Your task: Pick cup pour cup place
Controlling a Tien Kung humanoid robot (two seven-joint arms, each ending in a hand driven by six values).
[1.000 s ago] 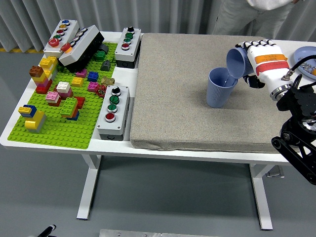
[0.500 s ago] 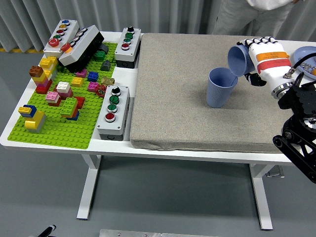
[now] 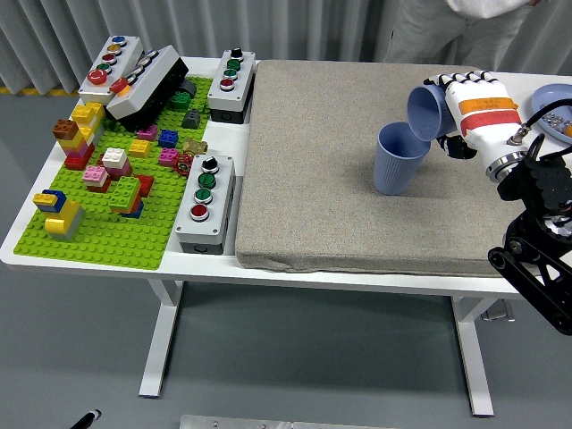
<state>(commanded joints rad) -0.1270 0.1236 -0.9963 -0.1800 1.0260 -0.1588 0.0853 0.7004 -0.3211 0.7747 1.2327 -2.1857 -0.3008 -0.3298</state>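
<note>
A blue ribbed cup [image 3: 398, 159] stands upright on the grey mat [image 3: 357, 161], right of its middle. My right hand [image 3: 469, 105], white with an orange and red band, is shut on a second blue cup [image 3: 425, 111]. That cup is tipped on its side, its mouth pointing left and down over the rim of the standing cup. The two cups look very close at the rim; I cannot tell whether they touch. My left arm is out of sight.
A green baseplate [image 3: 107, 232] with several bricks fills the table's left. Four button boxes [image 3: 206, 201] [image 3: 231, 80] [image 3: 112, 64] stand on and around it. A blue plate [image 3: 554, 107] lies at the right edge. A person [image 3: 456, 31] stands behind the table.
The held cup swung slightly up and right half a second ago and has come back left and down over the standing cup. The standing cup has not moved.
</note>
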